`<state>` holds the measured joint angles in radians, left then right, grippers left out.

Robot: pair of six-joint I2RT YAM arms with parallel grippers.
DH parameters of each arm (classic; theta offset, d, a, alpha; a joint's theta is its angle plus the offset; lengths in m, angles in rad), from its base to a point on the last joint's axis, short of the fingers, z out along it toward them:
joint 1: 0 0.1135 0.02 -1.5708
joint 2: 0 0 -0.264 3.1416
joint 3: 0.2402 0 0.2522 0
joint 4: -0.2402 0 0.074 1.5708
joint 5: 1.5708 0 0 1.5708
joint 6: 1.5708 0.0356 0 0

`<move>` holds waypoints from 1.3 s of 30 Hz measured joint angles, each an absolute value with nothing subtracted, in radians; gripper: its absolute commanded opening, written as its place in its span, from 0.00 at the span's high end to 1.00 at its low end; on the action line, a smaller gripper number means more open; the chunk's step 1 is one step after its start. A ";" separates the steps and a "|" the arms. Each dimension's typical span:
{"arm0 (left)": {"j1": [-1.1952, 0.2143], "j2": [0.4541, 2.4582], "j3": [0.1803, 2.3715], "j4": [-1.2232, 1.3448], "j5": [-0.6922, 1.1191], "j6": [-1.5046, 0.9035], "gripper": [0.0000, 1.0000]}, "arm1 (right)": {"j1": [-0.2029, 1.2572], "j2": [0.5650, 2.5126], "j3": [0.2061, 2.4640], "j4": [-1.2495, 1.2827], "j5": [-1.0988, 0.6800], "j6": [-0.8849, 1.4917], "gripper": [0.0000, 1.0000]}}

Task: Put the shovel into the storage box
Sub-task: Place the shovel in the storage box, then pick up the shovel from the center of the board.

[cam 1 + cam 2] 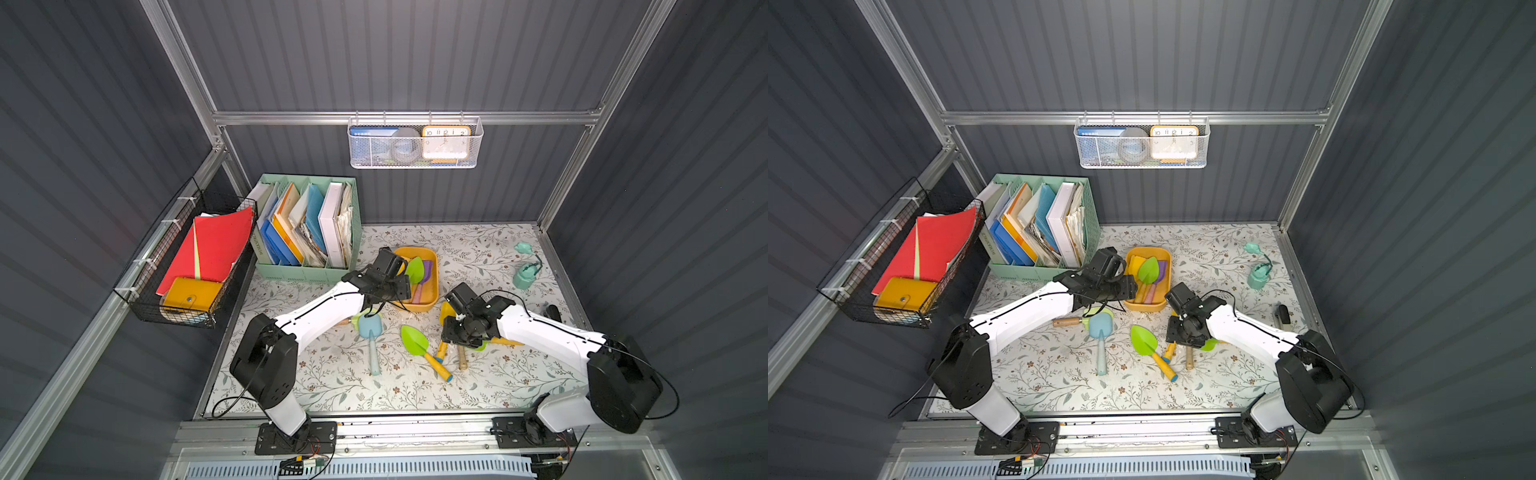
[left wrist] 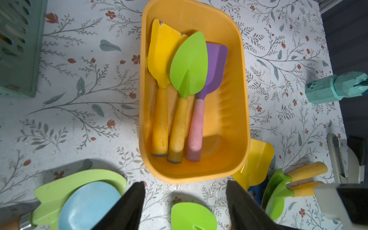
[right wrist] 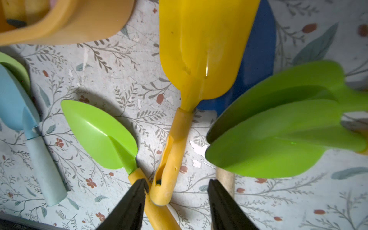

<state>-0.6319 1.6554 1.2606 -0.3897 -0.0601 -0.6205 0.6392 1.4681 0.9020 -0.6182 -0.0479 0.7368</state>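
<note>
Running partway through: keeping three shovels point(image 2: 189, 65) inside the storage box point(image 2: 240, 99), mid-table toward the far side. Hovering the left gripper point(image 2: 185, 183) by its near end, jaws wide, empty. Straddling the yellow shovel point(image 3: 199, 49) handle, near-right of the box, with the right gripper point(image 3: 177, 181), jaws apart, not gripping. Leaving several more on the table point(image 1: 478, 395).

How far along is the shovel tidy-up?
Done: three shovels lie in the storage box. In hand: nothing; left gripper hangs open by the box, right gripper open astride the handle of the yellow shovel. Left: that one, the light-blue shovel and green shovels on the table.
</note>
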 measured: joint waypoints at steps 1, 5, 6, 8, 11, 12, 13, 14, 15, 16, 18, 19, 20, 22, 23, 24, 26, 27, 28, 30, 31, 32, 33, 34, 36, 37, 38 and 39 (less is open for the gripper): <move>-0.632 1.646 1.251 -0.390 -0.060 -0.624 0.33 | 0.642 1.482 0.906 -0.618 -0.048 0.743 0.48; -0.632 1.636 1.231 -0.388 -0.060 -0.633 0.33 | 0.656 1.536 0.928 -0.617 -0.048 0.758 0.51; -0.632 1.636 1.228 -0.386 -0.060 -0.636 0.33 | 0.659 1.545 0.932 -0.617 -0.048 0.764 0.51; -0.632 1.636 1.220 -0.385 -0.060 -0.641 0.33 | 0.663 1.567 0.939 -0.614 -0.048 0.772 0.53; -0.632 1.636 1.213 -0.384 -0.060 -0.645 0.34 | 0.664 1.599 0.944 -0.613 -0.048 0.788 0.55; -0.632 1.636 1.212 -0.383 -0.060 -0.646 0.34 | 0.664 1.607 0.944 -0.613 -0.048 0.792 0.56; -0.632 1.636 1.209 -0.379 -0.060 -0.647 0.34 | 0.664 1.615 0.944 -0.613 -0.048 0.797 0.57; -0.632 1.636 1.206 -0.377 -0.059 -0.648 0.34 | 0.664 1.623 0.944 -0.611 -0.048 0.801 0.58; -0.632 1.636 1.202 -0.374 -0.059 -0.648 0.34 | 0.664 1.629 0.944 -0.608 -0.048 0.805 0.59; -0.632 1.636 1.199 -0.374 -0.059 -0.648 0.34 | 0.664 1.636 0.944 -0.604 -0.048 0.810 0.60; -0.632 1.636 1.190 -0.369 -0.059 -0.648 0.34 | 0.664 1.649 0.944 -0.597 -0.048 0.815 0.60; -0.632 1.636 1.186 -0.369 -0.059 -0.648 0.34 | 0.664 1.657 0.944 -0.595 -0.048 0.817 0.62; -0.632 1.636 1.183 -0.368 -0.059 -0.650 0.34 | 0.664 1.665 0.944 -0.593 -0.048 0.820 0.64; -0.632 1.636 1.180 -0.368 -0.059 -0.654 0.34 | 0.664 1.673 0.948 -0.591 -0.048 0.825 0.70; -0.632 1.636 1.179 -0.367 -0.059 -0.655 0.34 | 0.664 1.674 0.950 -0.587 -0.048 0.829 0.72; -0.632 1.636 1.178 -0.365 -0.059 -0.655 0.34 | 0.664 1.676 0.950 -0.585 -0.048 0.830 0.73; -0.632 1.636 1.176 -0.361 -0.059 -0.655 0.34 | 0.664 1.676 0.950 -0.579 -0.048 0.837 0.78; -0.632 1.636 1.176 -0.362 -0.058 -0.655 0.34 | 0.664 1.676 0.950 -0.575 -0.048 0.837 0.79; -0.632 1.636 1.176 -0.361 -0.058 -0.655 0.34 | 0.664 1.676 0.951 -0.572 -0.048 0.840 0.80; -0.632 1.636 1.176 -0.361 -0.057 -0.656 0.34 | 0.664 1.676 0.952 -0.572 -0.045 0.841 0.81; -0.632 1.636 1.175 -0.360 -0.056 -0.656 0.34 | 0.664 1.676 0.952 -0.572 -0.043 0.841 0.81; -0.632 1.636 1.174 -0.358 -0.056 -0.657 0.34 | 0.664 1.674 0.952 -0.572 -0.040 0.841 0.82; -0.632 1.636 1.173 -0.357 -0.056 -0.658 0.34 | 0.664 1.672 0.952 -0.574 -0.036 0.841 0.82; -0.632 1.635 1.169 -0.355 -0.055 -0.660 0.34 | 0.663 1.669 0.952 -0.575 -0.033 0.841 0.82; -0.632 1.633 1.161 -0.355 -0.048 -0.672 0.33 | 0.661 1.654 0.952 -0.579 -0.025 0.841 0.82; -0.632 1.629 1.154 -0.355 -0.046 -0.680 0.33 | 0.659 1.641 0.952 -0.582 -0.021 0.841 0.82; -0.632 1.624 1.148 -0.357 -0.044 -0.687 0.33 | 0.656 1.626 0.952 -0.586 -0.018 0.840 0.82; -0.632 1.621 1.145 -0.358 -0.044 -0.691 0.33 | 0.654 1.610 0.952 -0.591 -0.014 0.840 0.82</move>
